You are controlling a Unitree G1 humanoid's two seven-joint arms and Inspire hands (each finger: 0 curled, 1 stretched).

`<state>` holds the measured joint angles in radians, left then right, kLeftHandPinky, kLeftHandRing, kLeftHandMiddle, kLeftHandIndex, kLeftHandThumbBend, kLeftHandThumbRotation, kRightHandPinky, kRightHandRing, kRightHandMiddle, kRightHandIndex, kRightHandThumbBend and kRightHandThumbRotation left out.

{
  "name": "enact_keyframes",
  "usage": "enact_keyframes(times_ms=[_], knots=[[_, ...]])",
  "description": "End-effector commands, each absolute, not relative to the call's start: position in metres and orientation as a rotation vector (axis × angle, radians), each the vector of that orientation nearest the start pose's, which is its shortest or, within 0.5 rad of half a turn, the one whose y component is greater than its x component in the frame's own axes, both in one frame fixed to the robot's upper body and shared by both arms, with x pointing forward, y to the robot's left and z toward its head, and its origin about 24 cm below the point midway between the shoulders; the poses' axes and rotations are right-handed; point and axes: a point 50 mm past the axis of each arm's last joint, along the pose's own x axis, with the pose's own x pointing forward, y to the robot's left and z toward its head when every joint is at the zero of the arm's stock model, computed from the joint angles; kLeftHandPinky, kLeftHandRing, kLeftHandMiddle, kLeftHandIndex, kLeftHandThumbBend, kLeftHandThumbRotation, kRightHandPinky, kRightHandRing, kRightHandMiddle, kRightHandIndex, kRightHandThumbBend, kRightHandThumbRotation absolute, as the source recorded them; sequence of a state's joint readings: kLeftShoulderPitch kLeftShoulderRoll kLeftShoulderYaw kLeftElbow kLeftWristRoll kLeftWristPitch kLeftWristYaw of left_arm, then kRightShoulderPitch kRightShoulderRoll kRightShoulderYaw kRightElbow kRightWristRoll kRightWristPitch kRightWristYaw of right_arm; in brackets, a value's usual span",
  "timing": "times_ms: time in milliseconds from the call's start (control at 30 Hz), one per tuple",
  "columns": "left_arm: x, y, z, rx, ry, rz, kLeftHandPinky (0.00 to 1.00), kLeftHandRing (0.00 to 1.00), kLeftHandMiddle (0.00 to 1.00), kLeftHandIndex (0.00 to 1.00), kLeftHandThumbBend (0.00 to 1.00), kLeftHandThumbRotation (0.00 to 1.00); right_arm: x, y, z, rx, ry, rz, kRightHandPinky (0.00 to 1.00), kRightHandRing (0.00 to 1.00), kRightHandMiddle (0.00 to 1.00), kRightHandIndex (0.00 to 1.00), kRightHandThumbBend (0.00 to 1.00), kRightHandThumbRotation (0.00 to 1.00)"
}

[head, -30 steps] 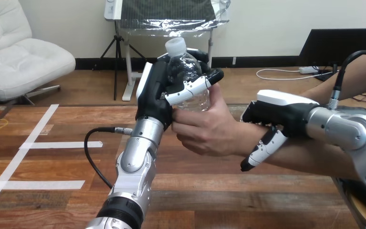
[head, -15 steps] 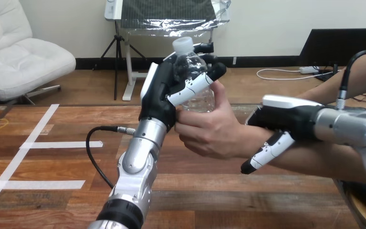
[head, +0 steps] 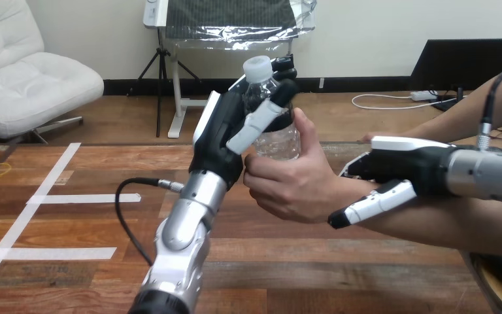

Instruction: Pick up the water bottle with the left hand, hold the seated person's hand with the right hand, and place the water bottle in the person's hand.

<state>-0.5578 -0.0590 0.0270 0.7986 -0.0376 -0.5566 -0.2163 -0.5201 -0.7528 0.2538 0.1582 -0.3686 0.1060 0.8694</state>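
Note:
A clear water bottle point(head: 276, 134) with a white cap stands upright above the table, its lower part gripped by the person's hand point(head: 294, 183), which reaches in from the right. My left hand point(head: 221, 134) is beside the bottle on its left, fingers straightened upward behind it and thumb lying loosely across its front. My right hand point(head: 402, 167) rests over the person's wrist, its fingers point(head: 366, 206) stretched out towards the left and not wrapped round it.
The wooden table point(head: 72, 261) carries white tape lines point(head: 46, 196) on its left part. A black cable point(head: 127, 209) loops from my left forearm over the tabletop.
My left hand's thumb and fingers have uncurled from the bottle as hand and bottle shifted slightly right. My right hand's fingers have straightened and lifted off the person's wrist.

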Motion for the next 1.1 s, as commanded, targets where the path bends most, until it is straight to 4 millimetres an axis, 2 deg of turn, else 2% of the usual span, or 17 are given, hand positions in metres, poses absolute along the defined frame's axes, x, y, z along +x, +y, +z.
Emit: enact_keyframes(times_ms=[0,400,733,1067], knots=[[0.335,0.099,0.086,-0.037,-0.384,-0.323,0.99,0.88,0.83,0.8,0.84,0.99,0.315,-0.228,0.14,-1.155,0.321,0.735,0.77,0.89,0.91,0.91,1.0,0.73],[0.32,0.117,0.092,-0.042,-0.445,-0.283,1.0,0.89,0.83,0.8,0.86,1.0,0.305,-0.237,0.139,-1.099,0.318,0.704,0.8,0.95,0.97,0.96,1.0,0.74],[0.304,0.127,0.099,-0.079,-0.482,-0.261,0.98,0.87,0.83,0.79,0.89,0.99,0.297,-0.243,0.138,-1.062,0.295,0.674,0.78,0.96,1.0,1.0,1.0,0.78],[0.287,0.134,0.105,-0.102,-0.5,-0.242,0.92,0.83,0.81,0.77,0.89,0.97,0.29,-0.247,0.133,-1.051,0.198,0.586,0.71,0.93,0.98,0.99,1.0,0.93]])
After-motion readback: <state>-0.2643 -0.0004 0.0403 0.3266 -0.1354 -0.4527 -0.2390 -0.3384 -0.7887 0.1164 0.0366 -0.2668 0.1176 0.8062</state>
